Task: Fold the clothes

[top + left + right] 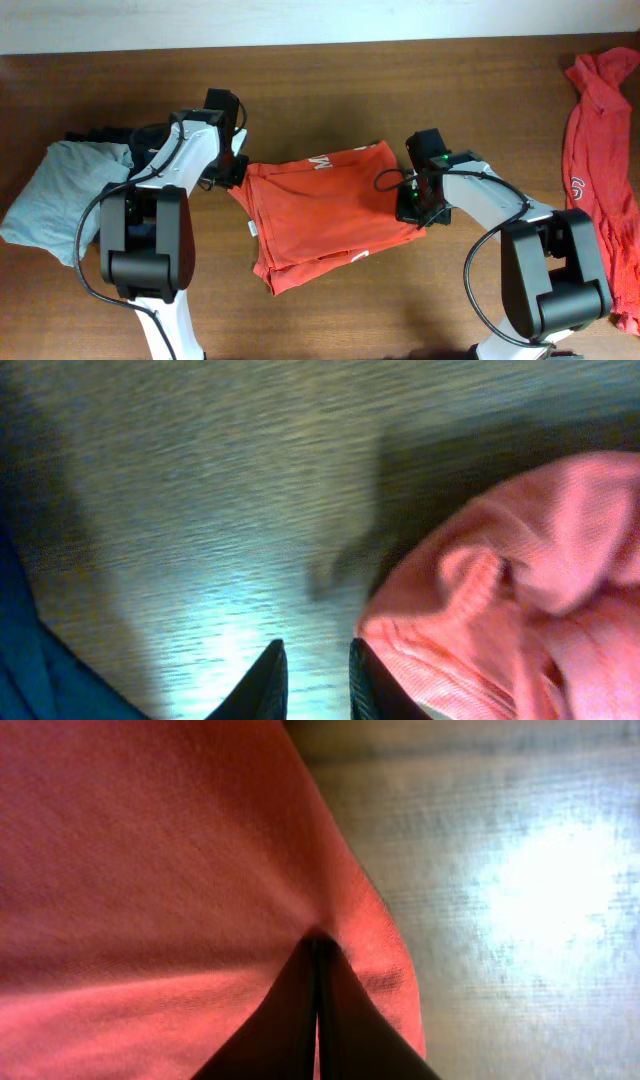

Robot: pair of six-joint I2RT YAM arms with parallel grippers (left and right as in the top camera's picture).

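Orange-red cotton T-shirt [320, 215] is spanning side to side: my right jaws are pinching one end, my left jaws gaping empty beside the other.

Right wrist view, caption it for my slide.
Right gripper shut on the edge of the orange-red shirt, wooden table alongside.

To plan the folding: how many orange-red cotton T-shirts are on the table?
2. One orange-red cotton T-shirt lies centrally; the second T-shirt lies at the right edge of the wooden table, partly out of frame.
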